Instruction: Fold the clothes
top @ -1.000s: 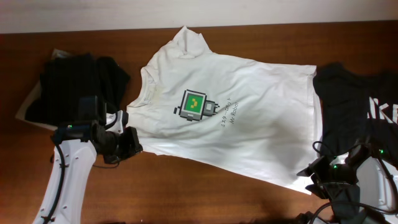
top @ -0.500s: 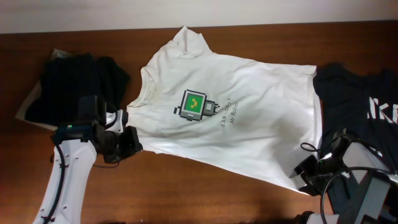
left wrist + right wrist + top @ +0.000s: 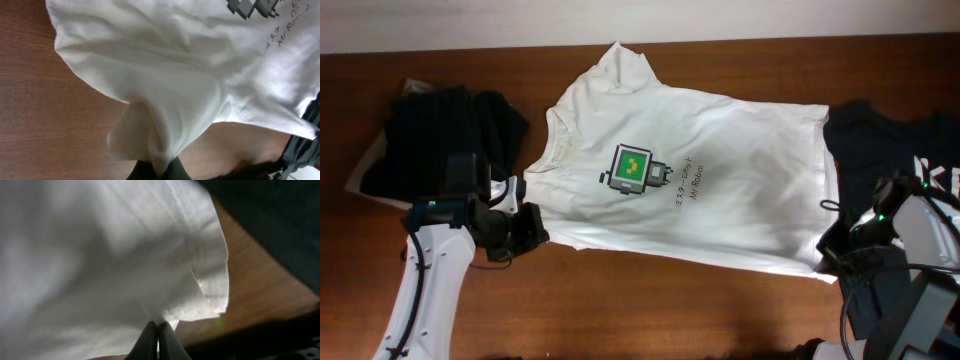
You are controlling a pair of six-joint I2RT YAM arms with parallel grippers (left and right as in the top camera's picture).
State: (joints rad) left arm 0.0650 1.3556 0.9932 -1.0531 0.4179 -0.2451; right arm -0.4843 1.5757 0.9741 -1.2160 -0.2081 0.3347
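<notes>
The white T-shirt (image 3: 690, 190) is lying spread out, print up, in the middle of the table (image 3: 650, 310), with its hem toward my right. My left gripper (image 3: 155, 172) is pinching a bunched fold at the shirt's sleeve end, jaws closed on cloth. My right gripper (image 3: 158, 339) is clamping the near hem corner, fingers shut on fabric. The black T-shirts (image 3: 440, 130) are sitting at both table ends.

Robot lab: two arms (image 3: 420, 275), wooden table (image 3: 670, 305)
</notes>
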